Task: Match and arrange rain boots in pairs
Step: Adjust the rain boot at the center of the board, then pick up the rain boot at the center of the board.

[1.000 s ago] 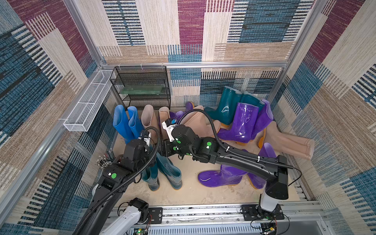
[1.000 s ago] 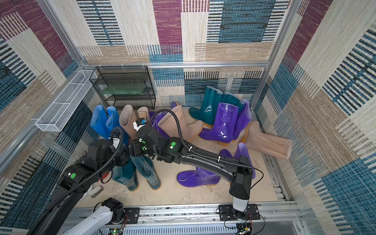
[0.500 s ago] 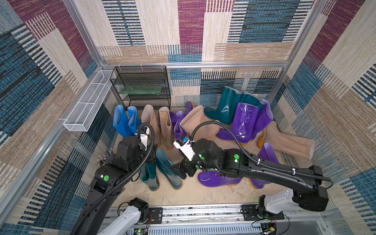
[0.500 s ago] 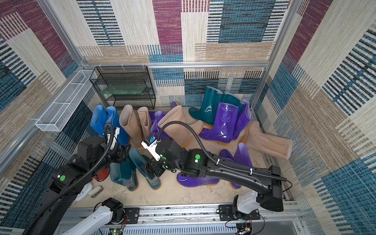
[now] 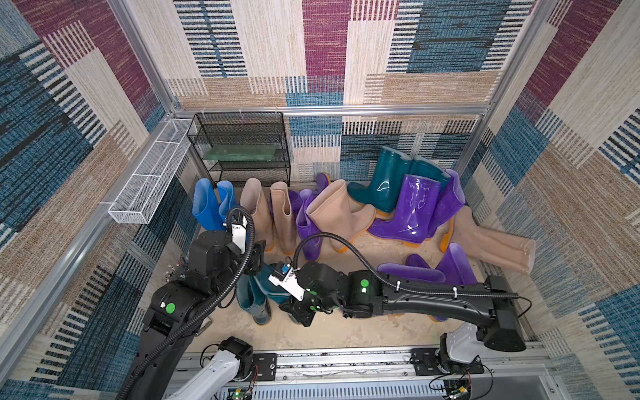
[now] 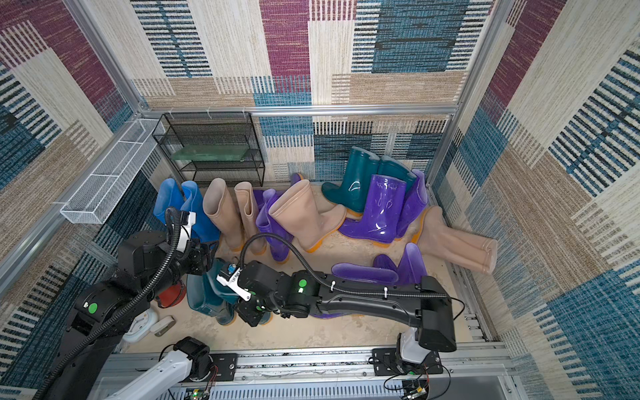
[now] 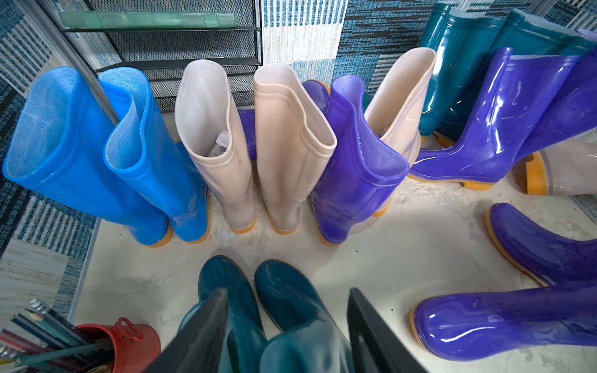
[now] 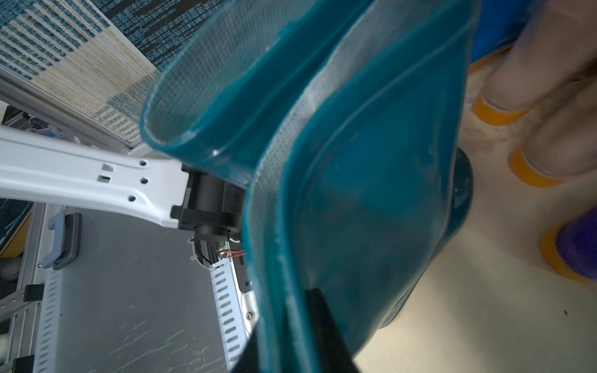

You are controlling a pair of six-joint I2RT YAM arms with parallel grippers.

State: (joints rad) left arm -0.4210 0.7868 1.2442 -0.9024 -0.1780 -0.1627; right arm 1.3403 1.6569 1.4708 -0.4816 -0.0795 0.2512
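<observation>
Left jaws stand partly open astride the tops of two dark teal boots (image 7: 284,290), upright side by side just beneath them, toes pointing away; no firm grip shows. Right jaws are pinched shut on the cuff of the nearer teal boot (image 8: 371,210), shaft running straight down from the pinch, so the right arm (image 5: 433,301) should lead

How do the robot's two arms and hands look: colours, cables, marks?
Both arms are black with round green dots. The left arm carries a thick ribbed black hose; the right arm a thinner black cable held by white ties. Each has a white base link and white wrist block. The left hand and right hand have flat black fingers.
</observation>
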